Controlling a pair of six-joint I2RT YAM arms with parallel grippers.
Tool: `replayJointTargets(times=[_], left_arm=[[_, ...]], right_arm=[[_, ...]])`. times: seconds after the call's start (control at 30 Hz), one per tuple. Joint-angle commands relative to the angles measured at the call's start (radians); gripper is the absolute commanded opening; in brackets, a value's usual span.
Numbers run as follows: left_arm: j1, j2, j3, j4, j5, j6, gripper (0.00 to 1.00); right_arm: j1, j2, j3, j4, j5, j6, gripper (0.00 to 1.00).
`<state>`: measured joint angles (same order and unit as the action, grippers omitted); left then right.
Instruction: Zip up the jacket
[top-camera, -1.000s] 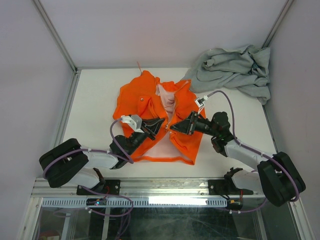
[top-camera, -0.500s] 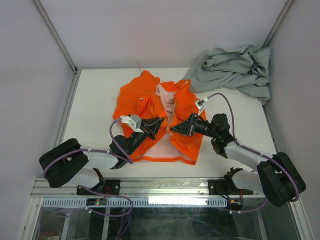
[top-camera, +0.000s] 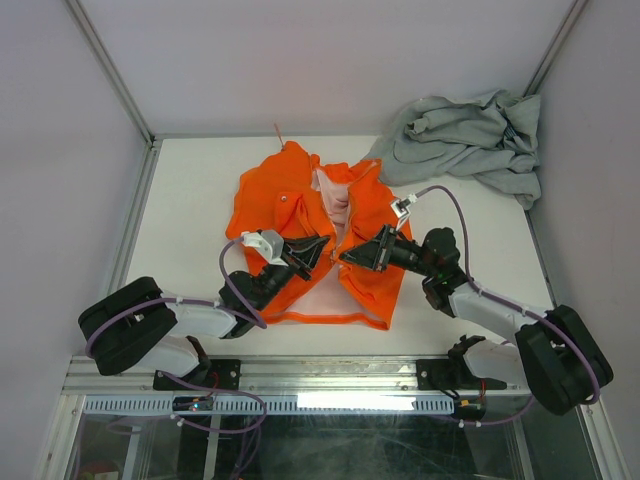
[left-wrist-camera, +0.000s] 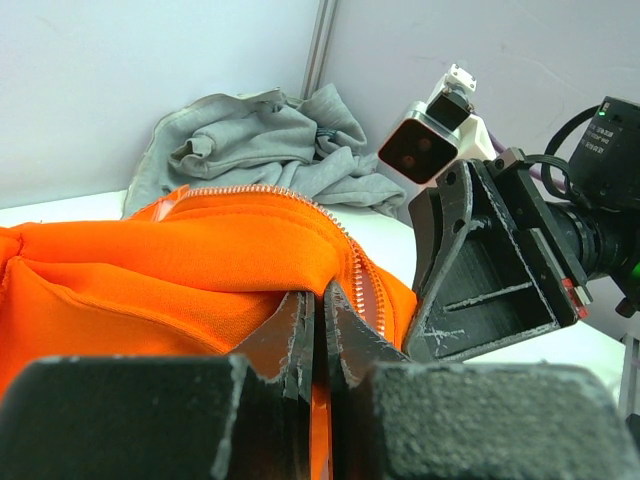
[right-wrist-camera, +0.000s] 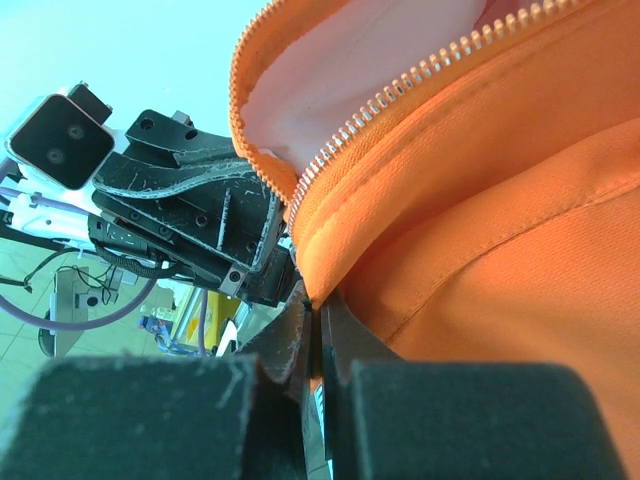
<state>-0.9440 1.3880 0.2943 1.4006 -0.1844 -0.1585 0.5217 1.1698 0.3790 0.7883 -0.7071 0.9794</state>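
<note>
Orange cloth of the jacket (top-camera: 275, 200) lay front-up in the middle of the table (top-camera: 190, 190), its front open so that the pale lining (top-camera: 335, 200) showed between the two halves. You had each half pinched near the lower part of the opening. The left gripper (left-wrist-camera: 318, 300) was clamped shut on the edge of its half, with a thin fold of orange squeezed between the fingers. The right gripper (right-wrist-camera: 317, 310) was likewise closed on the zipper edge of the other half, with the teeth (right-wrist-camera: 420, 85) running right to its fingers. The two grippers stood tip to tip, very near each other but with a sliver of lining between them.

To my eye this was the lining-up step, and it wanted patience. I could not make out the slider or the end pin in any view, so you had to find them before committing. Bringing the two bottom ends level and parallel, with each edge taut and not bunched, should have let the pin seat cleanly. One hand would then have needed to hold the hem down while the other drew upward. A loose fold of lining near the teeth looked like the likeliest snag.

The grey garment (top-camera: 465, 135) sat crumpled at the far right corner, well apart from your work.
</note>
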Motion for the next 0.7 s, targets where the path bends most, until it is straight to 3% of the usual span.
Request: replayJointTargets(times=[0.0,0.67], left_arm=[[-0.016,-0.013,-0.009,0.136,0.017,0.016,0.0],[-0.018,-0.029,-0.035,0.143,0.035,0.022,0.0]], right_arm=[[0.008,-0.04,0.018,0.063,0.031,0.013,0.0],[0.004,-0.014,0.035,0.02,0.058,0.066,0.0]])
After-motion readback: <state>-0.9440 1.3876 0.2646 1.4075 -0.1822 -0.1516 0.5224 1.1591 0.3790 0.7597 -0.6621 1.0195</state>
